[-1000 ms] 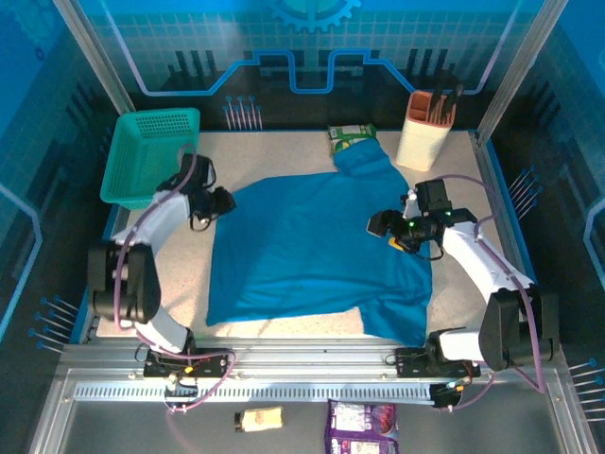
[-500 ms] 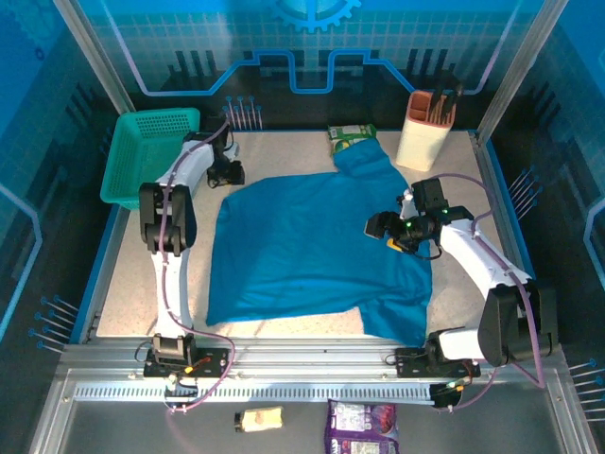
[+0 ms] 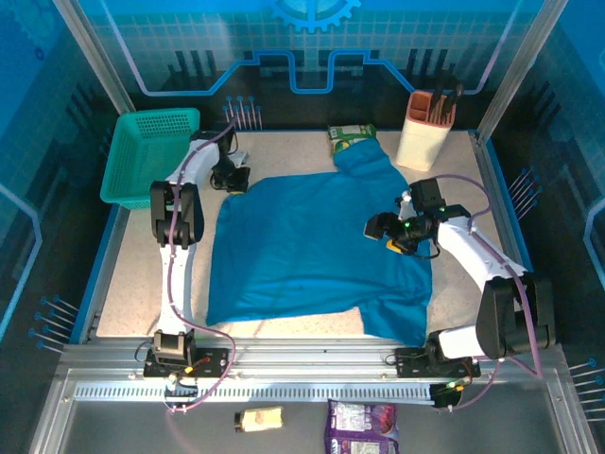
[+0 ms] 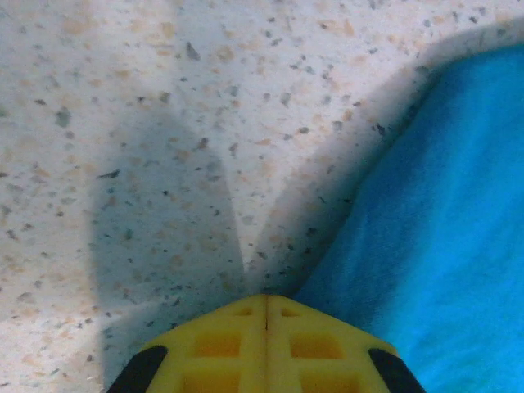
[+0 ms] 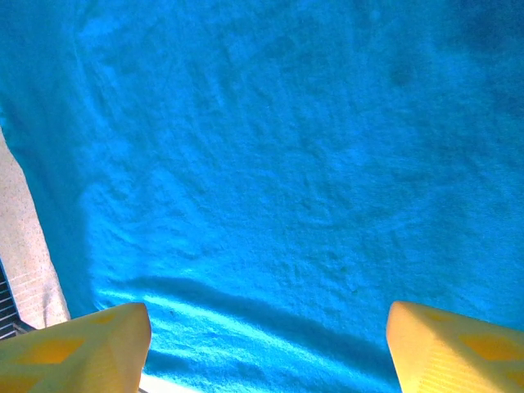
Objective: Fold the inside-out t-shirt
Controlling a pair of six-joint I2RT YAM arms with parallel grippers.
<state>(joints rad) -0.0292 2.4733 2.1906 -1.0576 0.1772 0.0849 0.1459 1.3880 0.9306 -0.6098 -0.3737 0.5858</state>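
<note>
One plain medium-blue cloth t-shirt (image 3: 312, 246) (image 4: 442, 205) (image 5: 286, 147) lies flat in the middle of the speckled light table (image 3: 142, 274). Its long axis runs about from 9 to 3 o'clock, with a straight edge at 9 and two sleeves at the other end, pointing to 12 and to 5 o'clock. Of the two grippers, the left gripper (image 3: 230, 180) (image 4: 266, 327) has its yellow fingers pressed together over bare table just beside the t-shirt's 10 o'clock corner, and the right gripper (image 3: 380, 227) (image 5: 266, 323) hangs over the cloth at 3 o'clock, fingers spread wide, pinching nothing. There is one teal plastic mesh basket (image 3: 156, 115) at 10 o'clock, one cream tool holder (image 3: 421, 142) at 1 o'clock and one green snack packet (image 3: 350, 134) at 12 o'clock.
</note>
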